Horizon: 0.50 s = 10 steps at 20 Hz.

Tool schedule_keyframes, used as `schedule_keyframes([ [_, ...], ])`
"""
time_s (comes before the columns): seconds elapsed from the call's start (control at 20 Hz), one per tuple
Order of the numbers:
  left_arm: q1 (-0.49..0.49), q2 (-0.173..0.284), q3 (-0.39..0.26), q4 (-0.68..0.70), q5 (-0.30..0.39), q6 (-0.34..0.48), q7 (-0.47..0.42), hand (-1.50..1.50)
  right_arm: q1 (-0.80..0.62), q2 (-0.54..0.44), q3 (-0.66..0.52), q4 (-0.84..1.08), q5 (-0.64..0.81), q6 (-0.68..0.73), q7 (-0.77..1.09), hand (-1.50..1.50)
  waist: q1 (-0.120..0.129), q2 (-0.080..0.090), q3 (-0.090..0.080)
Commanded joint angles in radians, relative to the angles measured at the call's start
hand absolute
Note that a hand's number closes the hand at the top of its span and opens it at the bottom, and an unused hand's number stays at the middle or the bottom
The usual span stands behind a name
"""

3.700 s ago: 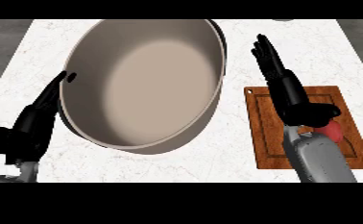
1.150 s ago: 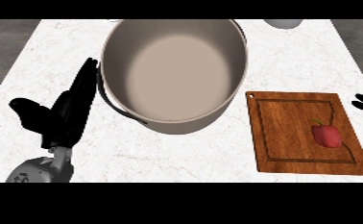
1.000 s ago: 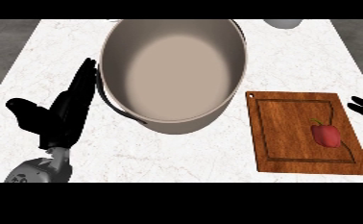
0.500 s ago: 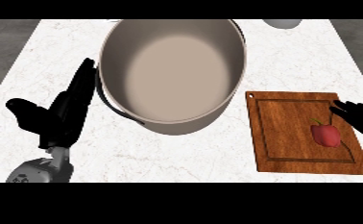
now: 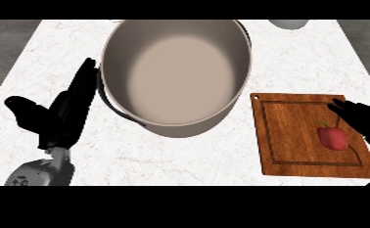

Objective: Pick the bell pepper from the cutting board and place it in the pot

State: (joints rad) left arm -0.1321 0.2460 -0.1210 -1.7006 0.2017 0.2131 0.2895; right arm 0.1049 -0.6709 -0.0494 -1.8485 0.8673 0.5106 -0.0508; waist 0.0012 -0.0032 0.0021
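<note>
One red bell pepper (image 5: 332, 137) is lying lengthwise, stem pointing away, just beside the right hand's (image 5: 356, 118) fingers; their opening is indeterminable.

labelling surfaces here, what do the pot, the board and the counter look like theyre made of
Pot: looks like matte grey metal, smooth with soft shading. Cutting board: wood, brown with visible grain and a routed groove. Counter: white with faint veining, probably marble or similar stone.

White marble counter (image 5: 282, 58) — bearing a pot (image 5: 176, 75) and a cutting board (image 5: 289, 144).
</note>
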Motion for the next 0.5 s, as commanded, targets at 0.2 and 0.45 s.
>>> schedule_keyframes([
  [0.2,-0.066,-0.05,0.008,0.052,-0.043,-0.005,0.045,0.0,-0.09,0.036,0.017,0.156,0.118,-0.037,-0.054,-1.5,-0.002,0.004,-0.002],
  [0.45,0.015,-0.027,0.046,-0.002,-0.032,-0.057,0.015,0.0,-0.072,0.101,0.113,0.166,0.244,-0.048,0.016,-1.5,0.0,0.003,-0.002],
])
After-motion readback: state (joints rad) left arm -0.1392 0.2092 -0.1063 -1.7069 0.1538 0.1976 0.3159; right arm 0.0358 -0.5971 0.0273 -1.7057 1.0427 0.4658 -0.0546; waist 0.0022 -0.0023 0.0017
